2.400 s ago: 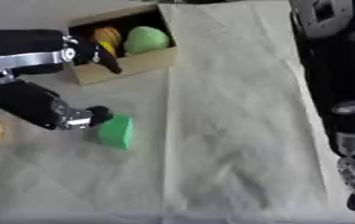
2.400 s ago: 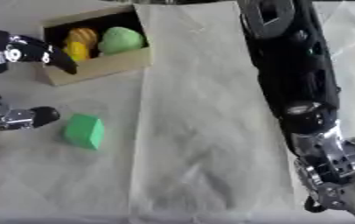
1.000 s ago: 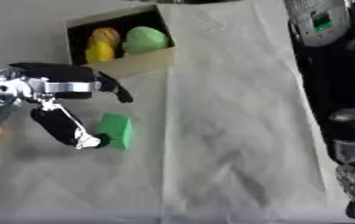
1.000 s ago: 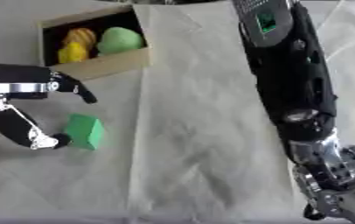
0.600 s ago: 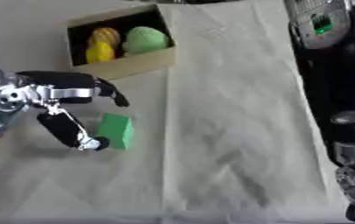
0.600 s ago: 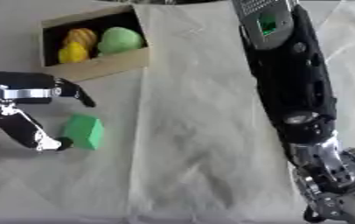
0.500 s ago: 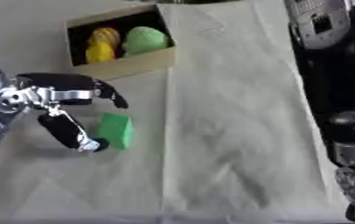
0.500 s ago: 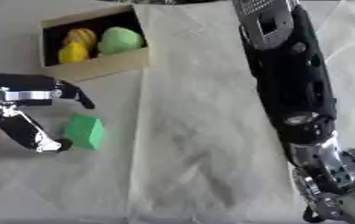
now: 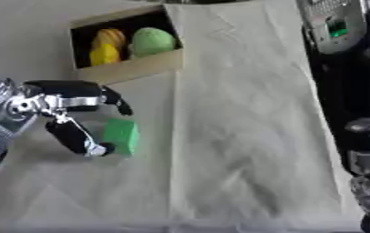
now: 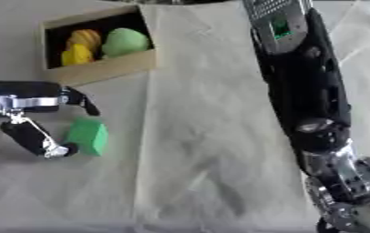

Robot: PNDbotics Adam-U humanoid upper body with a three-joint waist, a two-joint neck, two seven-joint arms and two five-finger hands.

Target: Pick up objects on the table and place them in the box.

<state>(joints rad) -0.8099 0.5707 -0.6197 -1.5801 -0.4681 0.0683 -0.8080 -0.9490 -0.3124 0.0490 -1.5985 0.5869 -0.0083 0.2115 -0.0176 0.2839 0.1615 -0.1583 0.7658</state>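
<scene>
Reaching in from the left edge, left hand [image 9: 57, 107] spread wide beside green block [image 9: 121, 135], thumb tip just touching or nearly touching its lower left corner, fingers [image 9: 115, 99] released above it, nothing gripped. Block: matte green, box-shaped, flat on the cloth-covered table [image 9: 236, 136], just below cardboard box [image 9: 140, 68]. Inside box: yellow fruit [image 9: 107, 47] and pale green round fruit [image 9: 153, 41]. Right hand [image 10: 347, 195] raised high at top right edge, finger state unclear.
</scene>
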